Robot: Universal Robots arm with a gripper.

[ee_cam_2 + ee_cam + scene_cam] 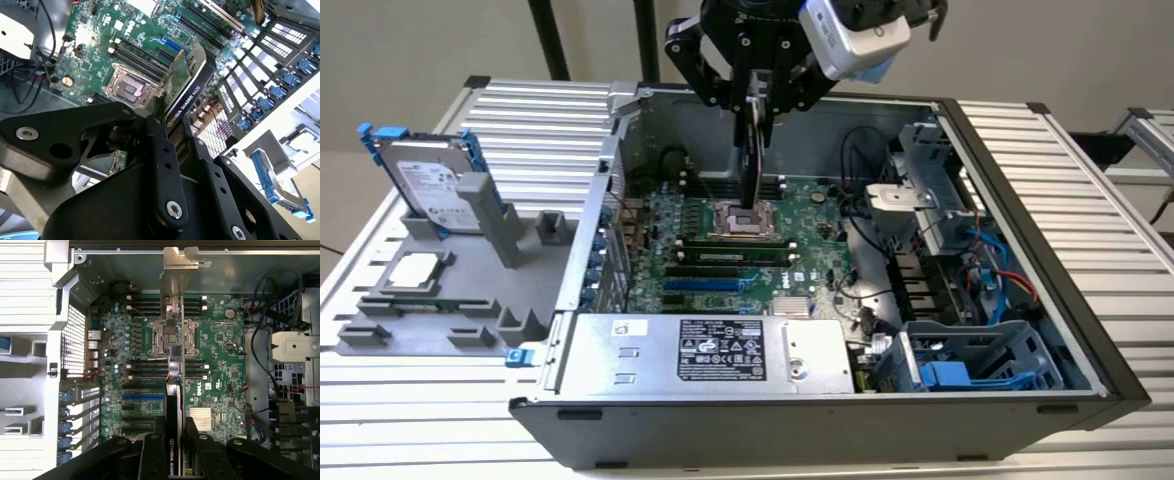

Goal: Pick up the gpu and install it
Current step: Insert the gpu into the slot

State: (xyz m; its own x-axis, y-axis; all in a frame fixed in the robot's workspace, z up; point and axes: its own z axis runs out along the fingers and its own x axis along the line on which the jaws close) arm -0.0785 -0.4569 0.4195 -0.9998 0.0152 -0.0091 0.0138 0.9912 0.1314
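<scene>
1. Claw [758,105]: clamped shut on the gpu [187,82], holding it edge-down over the open computer case [1101,340] on the desk [1047,170].
2. Motherboard [220,365]: lies beneath the card, apart from it.
3. Gpu: green board, black cooler [200,70], silver end bracket [177,262]. It is probably light, stiff and fragile, and best pinched across its flat faces.

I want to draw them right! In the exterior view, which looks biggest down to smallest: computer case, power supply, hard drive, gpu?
1. computer case
2. power supply
3. hard drive
4. gpu, smallest-looking because it hangs edge-on, a thin strip.
</scene>
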